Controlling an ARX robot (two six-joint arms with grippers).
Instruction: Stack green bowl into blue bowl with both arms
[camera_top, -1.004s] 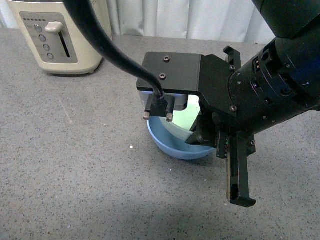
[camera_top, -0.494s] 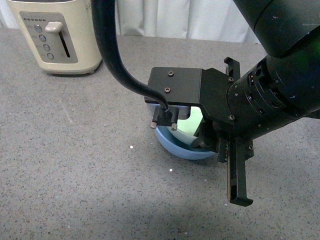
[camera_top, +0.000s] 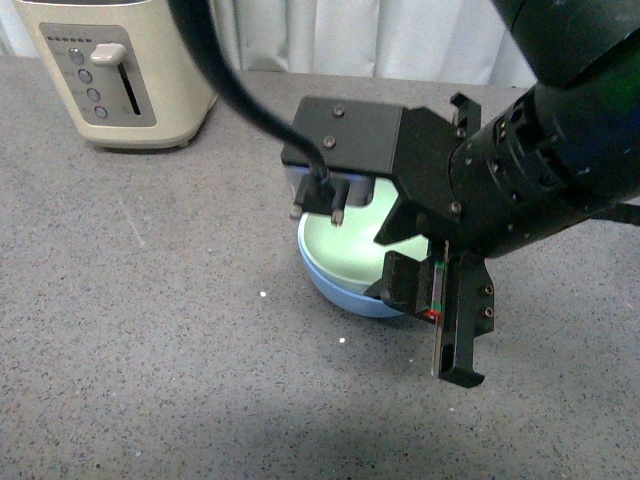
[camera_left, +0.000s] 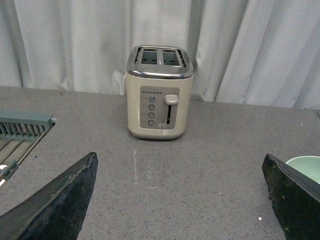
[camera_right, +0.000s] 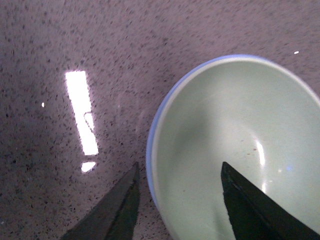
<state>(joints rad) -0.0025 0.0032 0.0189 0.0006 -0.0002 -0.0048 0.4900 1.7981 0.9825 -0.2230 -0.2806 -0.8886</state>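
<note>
The green bowl (camera_top: 350, 250) sits nested inside the blue bowl (camera_top: 340, 295), near the middle of the grey counter. In the right wrist view the green bowl (camera_right: 235, 140) fills the blue bowl, of which only a thin rim (camera_right: 150, 150) shows. My right gripper (camera_top: 430, 325) hangs over the bowls' near right edge. It is open (camera_right: 175, 200), with one finger outside the rim and one over the green inside, touching nothing. My left gripper (camera_left: 177, 210) is open and empty, low over bare counter. A sliver of the green bowl (camera_left: 305, 165) shows beside one finger.
A cream toaster (camera_top: 110, 70) stands at the back left of the counter and faces the left wrist camera (camera_left: 159, 92). A grey-green rack (camera_left: 20, 130) shows at the edge of the left wrist view. White curtains hang behind the counter.
The green bowl was tilted under the right gripper and now lies level in the blue bowl. The right gripper has shifted a little above it, and more green shows.
</note>
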